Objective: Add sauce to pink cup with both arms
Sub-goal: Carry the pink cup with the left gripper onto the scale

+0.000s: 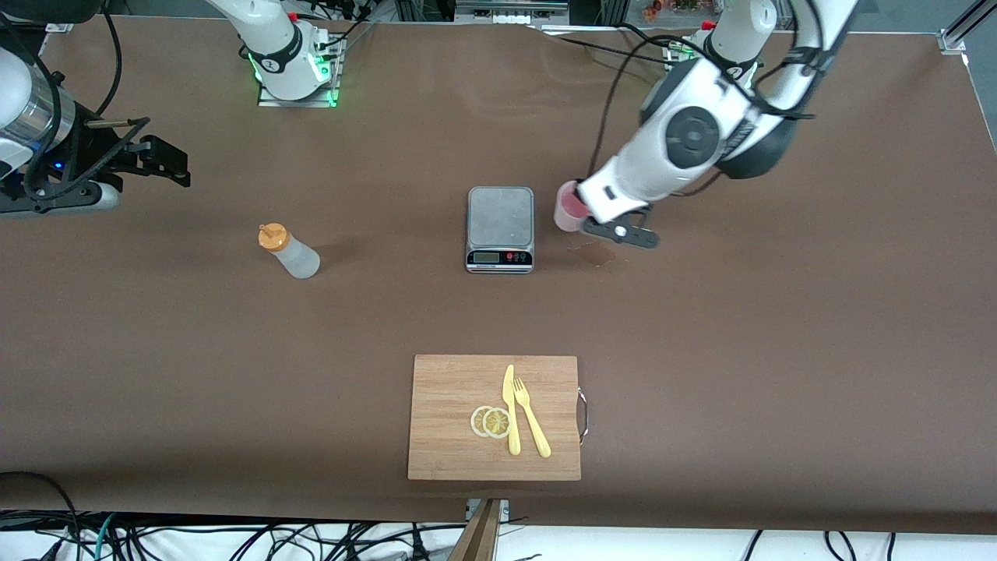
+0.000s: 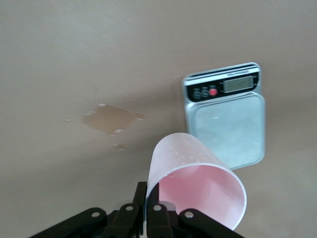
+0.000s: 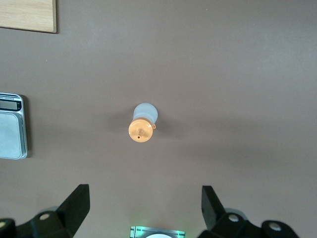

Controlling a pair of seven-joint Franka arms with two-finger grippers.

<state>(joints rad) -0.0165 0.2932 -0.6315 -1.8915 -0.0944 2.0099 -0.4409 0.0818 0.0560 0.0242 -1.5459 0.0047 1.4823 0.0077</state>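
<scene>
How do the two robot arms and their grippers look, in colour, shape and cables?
Both arms are white, rounded and jointed, with dark joint caps and black cables. The left gripper and right gripper are black with two fingers. Green lights glow at the right arm's base.

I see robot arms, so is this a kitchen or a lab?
Most likely a robot lab: both arms are bolted to a brown table, cables trail below its edge, and a scale serves for testing.

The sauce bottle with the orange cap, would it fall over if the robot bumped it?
Probably: the squeeze bottle stands upright, tall and narrow, so it may tip easily. Its whitish body looks like soft plastic, likely light and squashy. On its side, being round, it might roll.
</scene>
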